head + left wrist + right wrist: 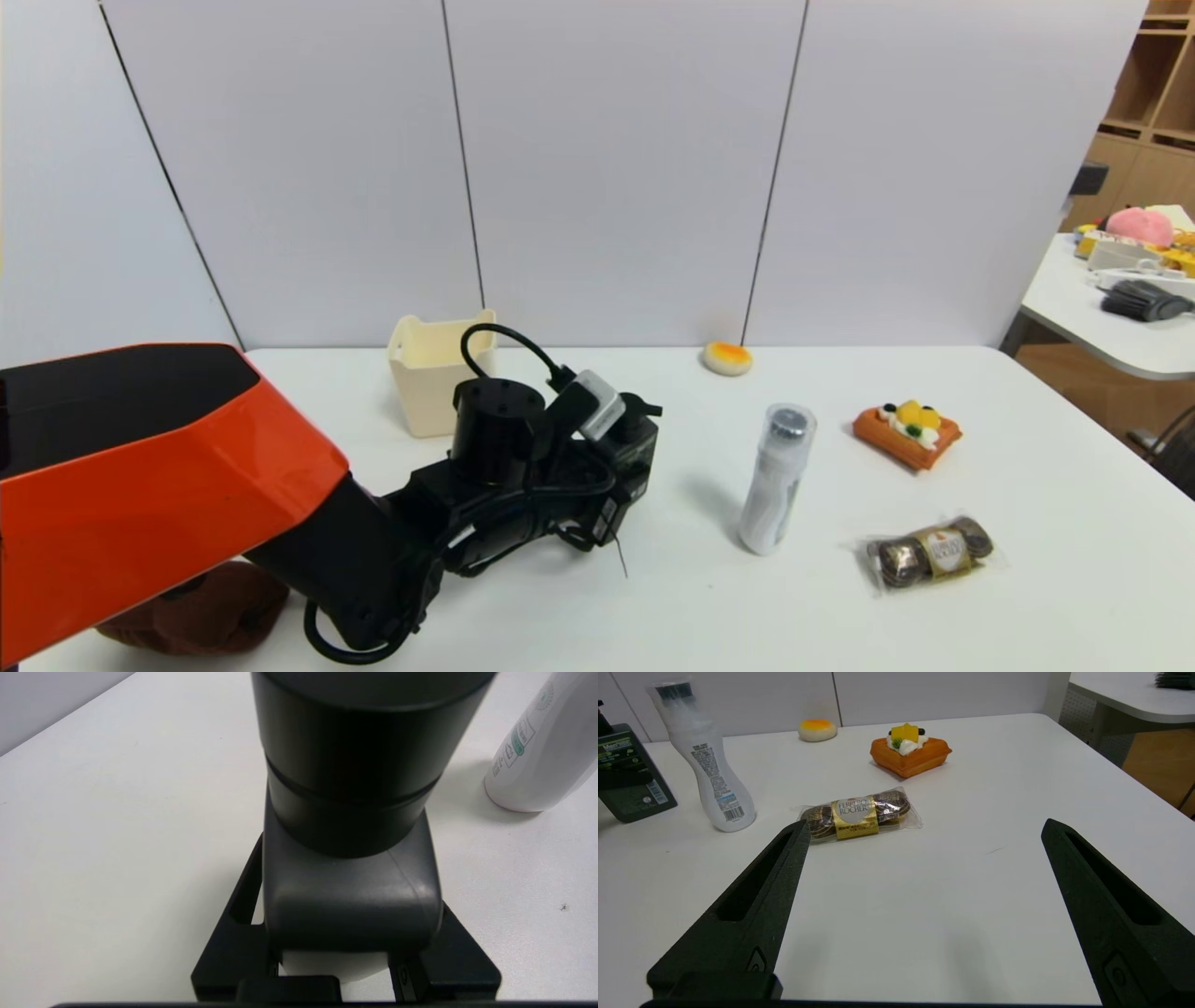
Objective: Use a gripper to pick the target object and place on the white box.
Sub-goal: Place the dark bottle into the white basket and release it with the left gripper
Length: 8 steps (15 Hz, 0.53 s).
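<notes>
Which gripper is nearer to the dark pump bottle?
Left. The left gripper has the dark pump bottle between its fingers, closed on its sides. The right gripper is open above bare table short of the chocolate pack and the white bottle.

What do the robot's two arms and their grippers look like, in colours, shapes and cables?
The left arm has a glossy orange shell with a black top, then black joints, a looping black cable and a small grey-white camera block. The left gripper and the right gripper each have two matte black, pointed fingers with a long slot.
</notes>
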### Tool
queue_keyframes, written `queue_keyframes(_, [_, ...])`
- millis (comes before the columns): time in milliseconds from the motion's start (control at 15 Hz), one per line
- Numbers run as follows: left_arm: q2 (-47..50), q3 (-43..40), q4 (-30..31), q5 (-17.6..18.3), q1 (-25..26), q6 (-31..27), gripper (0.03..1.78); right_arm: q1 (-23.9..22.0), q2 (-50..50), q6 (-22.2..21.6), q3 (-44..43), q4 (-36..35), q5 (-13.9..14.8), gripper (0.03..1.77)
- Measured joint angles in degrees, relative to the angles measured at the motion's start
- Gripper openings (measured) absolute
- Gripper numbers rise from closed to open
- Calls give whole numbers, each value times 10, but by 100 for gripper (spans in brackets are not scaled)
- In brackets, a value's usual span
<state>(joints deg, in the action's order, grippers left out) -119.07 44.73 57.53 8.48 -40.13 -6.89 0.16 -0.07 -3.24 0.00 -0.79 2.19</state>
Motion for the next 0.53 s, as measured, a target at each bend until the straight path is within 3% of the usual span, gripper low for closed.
queue_keyframes(333, [31, -7, -8, 0, 8, 0, 62, 0, 0, 0, 0, 0, 0, 171])
queue_keyframes(533, [84, -14, -30, 0, 47, 0, 62, 0, 0, 0, 0, 0, 0, 171])
